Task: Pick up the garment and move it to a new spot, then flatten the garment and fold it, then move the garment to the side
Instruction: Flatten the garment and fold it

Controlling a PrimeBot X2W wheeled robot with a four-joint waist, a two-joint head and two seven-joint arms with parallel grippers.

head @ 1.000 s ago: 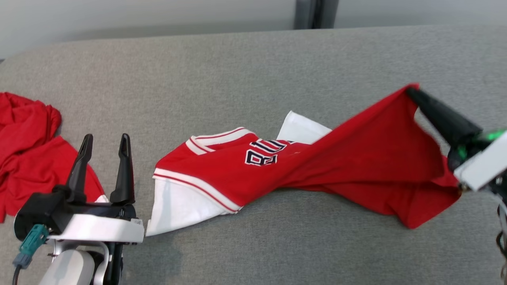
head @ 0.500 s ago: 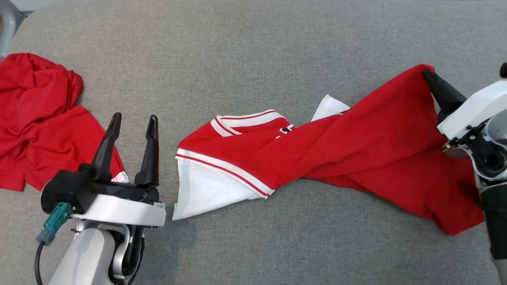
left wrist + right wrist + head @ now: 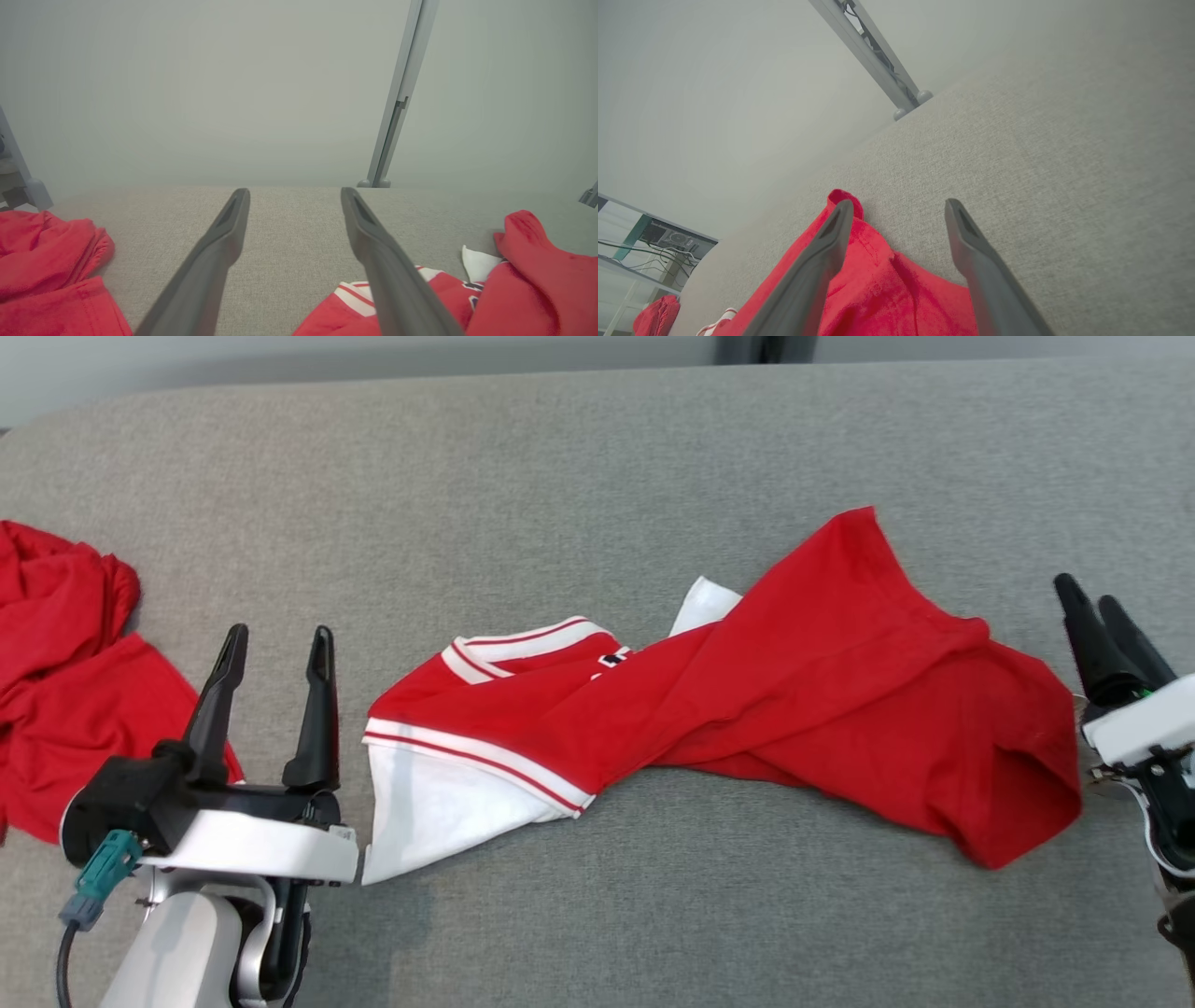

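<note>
The garment (image 3: pixel 747 709) is a red jersey with white trim and a white sleeve, lying twisted lengthwise across the grey surface (image 3: pixel 597 457). My left gripper (image 3: pixel 275 639) stands open just left of the white sleeve, holding nothing. In the left wrist view the left gripper (image 3: pixel 294 191) spreads over bare fabric, with the garment (image 3: pixel 537 280) at the lower right. My right gripper (image 3: pixel 1085 591) sits off the garment's right end, apart from it. The right wrist view shows the right gripper (image 3: pixel 899 203) open, the garment (image 3: pixel 887 289) lying below and to the left of its fingers.
A second crumpled red cloth (image 3: pixel 65 663) lies at the far left, close to my left arm; it is also in the left wrist view (image 3: pixel 46 261). A grey metal post (image 3: pixel 397 93) stands behind the surface's far edge. A shelf with cables (image 3: pixel 649 238) stands beyond.
My right gripper has opened and let go of the garment's red hem, which has dropped flat onto the surface. The gripper now stands to the right of it. The camera has shifted.
</note>
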